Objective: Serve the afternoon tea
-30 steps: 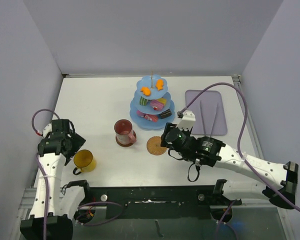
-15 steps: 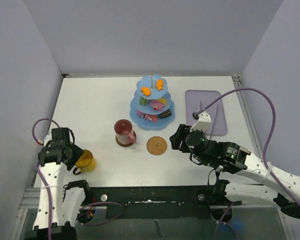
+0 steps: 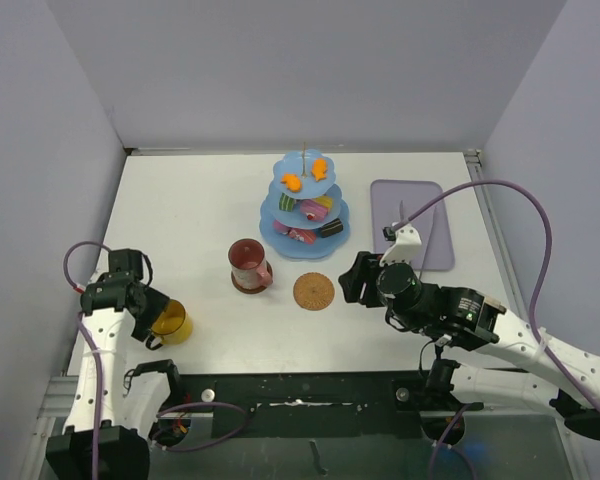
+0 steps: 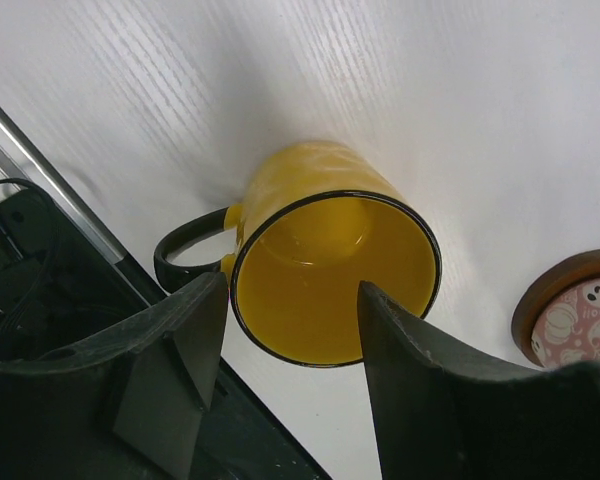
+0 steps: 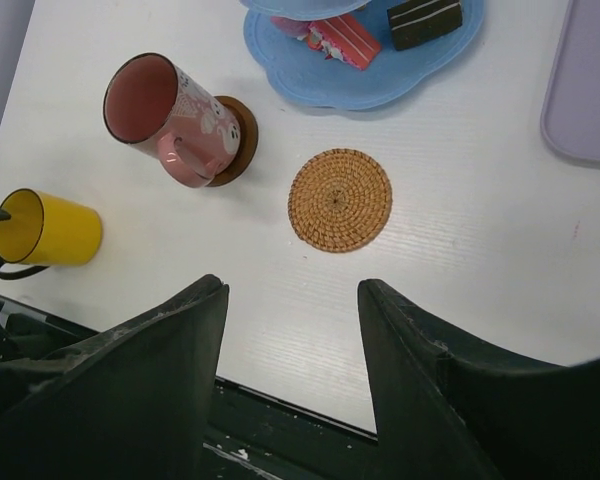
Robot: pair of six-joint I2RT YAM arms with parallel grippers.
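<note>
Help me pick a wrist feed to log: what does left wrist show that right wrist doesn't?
Only left wrist: a close look into the yellow mug, apparently empty, and its black handle, framed by the open left gripper. Only right wrist: the bare woven coaster, the lowest tier of the blue stand with a pink cake and a dark cake, and a corner of the lilac tray. Both: the yellow mug, and the red mug on its brown coaster, though left wrist catches only part of the red one.
</note>
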